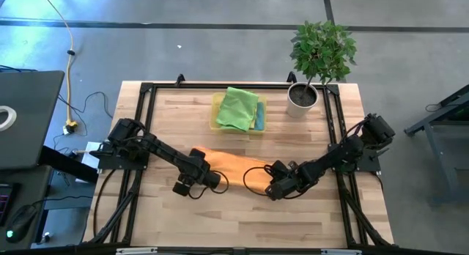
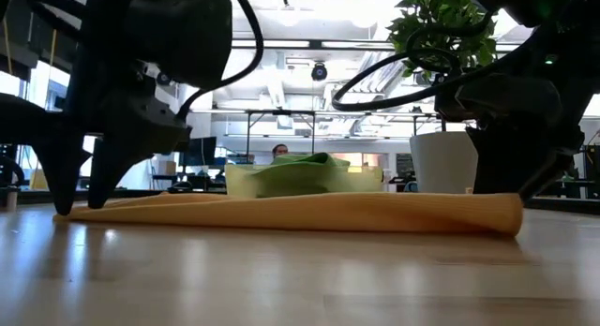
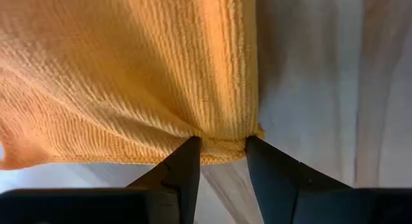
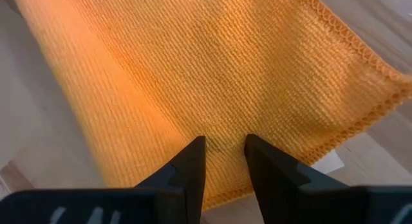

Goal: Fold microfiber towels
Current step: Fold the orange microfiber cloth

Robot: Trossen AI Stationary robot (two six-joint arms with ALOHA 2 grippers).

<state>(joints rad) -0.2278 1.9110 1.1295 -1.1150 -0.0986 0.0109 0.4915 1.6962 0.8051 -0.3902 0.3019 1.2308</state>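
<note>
The orange towel (image 1: pixel 233 165) lies on the wooden table (image 1: pixel 308 218), a little toward 6 o'clock from the centre, folded into a long band. The left gripper (image 1: pixel 213 181) is at the band's 9 o'clock end, and in the left wrist view its fingers (image 3: pixel 187 166) are part open around a bunched corner of the cloth (image 3: pixel 129 76). The right gripper (image 1: pixel 268 187) is at the 3 o'clock end; its fingers (image 4: pixel 190 163) are part open at the cloth's edge (image 4: pixel 212 76), where the towel is doubled over. In the low view the towel (image 2: pixel 300 214) stretches flat between the two arms. At 12 o'clock the yellow tray (image 1: pixel 217 123) holds a green towel (image 1: pixel 238 108) with a blue towel (image 1: pixel 259 117) under it. A potted plant (image 1: pixel 319 57) stands at 1 o'clock.
</note>
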